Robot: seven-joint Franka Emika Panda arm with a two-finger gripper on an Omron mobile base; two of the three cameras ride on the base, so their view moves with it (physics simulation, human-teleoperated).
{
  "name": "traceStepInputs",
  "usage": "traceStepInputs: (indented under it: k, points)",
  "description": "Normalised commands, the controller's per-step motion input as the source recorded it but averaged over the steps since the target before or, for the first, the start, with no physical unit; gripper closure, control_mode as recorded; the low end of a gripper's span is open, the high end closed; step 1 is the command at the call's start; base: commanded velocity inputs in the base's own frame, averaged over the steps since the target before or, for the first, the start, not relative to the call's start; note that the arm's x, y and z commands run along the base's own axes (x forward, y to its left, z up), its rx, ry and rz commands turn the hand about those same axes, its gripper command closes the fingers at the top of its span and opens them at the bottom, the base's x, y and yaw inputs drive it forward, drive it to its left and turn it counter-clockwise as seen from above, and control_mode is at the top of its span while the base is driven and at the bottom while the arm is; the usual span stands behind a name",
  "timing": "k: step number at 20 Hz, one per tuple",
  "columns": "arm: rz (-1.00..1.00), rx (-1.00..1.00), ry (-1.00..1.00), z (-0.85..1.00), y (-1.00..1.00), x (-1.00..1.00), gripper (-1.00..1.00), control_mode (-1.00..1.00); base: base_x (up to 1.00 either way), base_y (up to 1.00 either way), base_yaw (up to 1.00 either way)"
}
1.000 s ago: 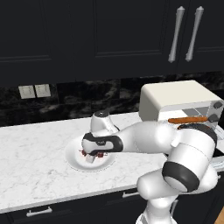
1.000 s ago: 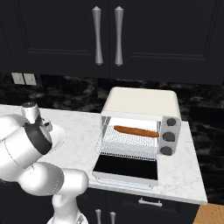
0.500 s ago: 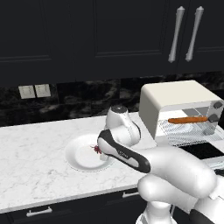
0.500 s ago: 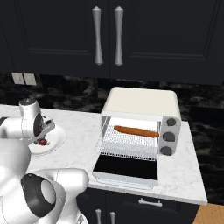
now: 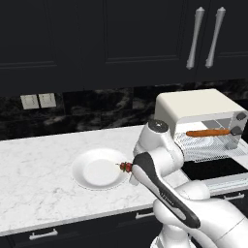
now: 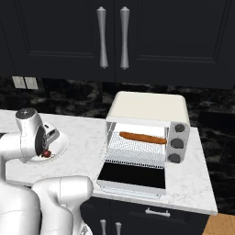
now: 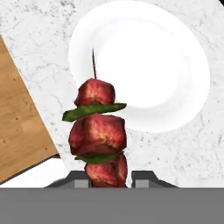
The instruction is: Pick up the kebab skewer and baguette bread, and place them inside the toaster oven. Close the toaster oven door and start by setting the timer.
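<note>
The kebab skewer (image 7: pixel 97 131) is held around its middle in the closed gripper (image 7: pixel 107 177) above the white plate's (image 7: pixel 175 61) right edge.

one kebab skewer (image 7: pixel 98 135), one baguette bread (image 6: pixel 142 137), one plate (image 7: pixel 148 65)

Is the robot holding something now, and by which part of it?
Yes. The gripper is shut on the kebab skewer, with the jaws clamped around its middle, above the white plate.
</note>
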Motion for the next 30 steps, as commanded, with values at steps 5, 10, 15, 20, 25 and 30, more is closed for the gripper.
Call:
traceStepInputs:
  k: [5,10,15,20,25,30]
  points:
    - [0.04,0.00,-0.06,0.57,-0.19,-0.14,1.00,-1.00,0.00,0.00,0.00]
    - [0.07,-0.01,-0.02,0.63,-0.06,-0.14,1.00,-1.00,0.00,0.00,0.00]
    - [0.06,-0.03,0.00,0.63,-0.06,-0.32,1.00,-1.00,0.00,0.00,0.00]
    - [0.01,-0.06,-0.04,0.33,-0.34,-0.43,1.00,-1.00,0.00,0.00,0.00]
    - [0.00,-0.06,-0.06,0.28,-0.54,-0.36,1.00,-1.00,0.00,0.00,0.00]
    - [0.00,-0.02,-0.01,0.46,-0.52,-0.42,1.00,-1.00,0.00,0.00,0.00]
